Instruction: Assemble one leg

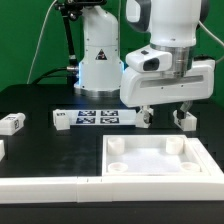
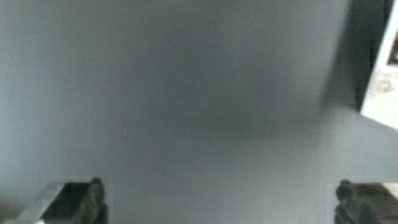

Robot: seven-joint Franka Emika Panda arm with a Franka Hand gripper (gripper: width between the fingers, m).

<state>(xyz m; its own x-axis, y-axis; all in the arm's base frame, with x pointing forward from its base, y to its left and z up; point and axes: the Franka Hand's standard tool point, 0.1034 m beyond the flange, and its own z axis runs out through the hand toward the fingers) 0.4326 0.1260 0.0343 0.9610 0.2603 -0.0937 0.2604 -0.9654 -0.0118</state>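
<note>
Black-and-white tags (image 1: 88, 117) on marker board (image 1: 74, 119) and leg (image 1: 9, 124)

You have the leg (image 1: 10, 123), a short chunky white block with a black-and-white tag on one face, lying on the dark table (image 1: 45, 150) at the exterior view's far left, free of any contact.

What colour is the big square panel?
The panel is white; the exterior view shows it best.

Exterior view: raised, facing arm base (image 1: 100, 55) across the table (image 1: 30, 100); wrist view: close, blurred, looking past gripper (image 1: 165, 118) fingertips (image 2: 75, 200), part of the overlap.
</note>
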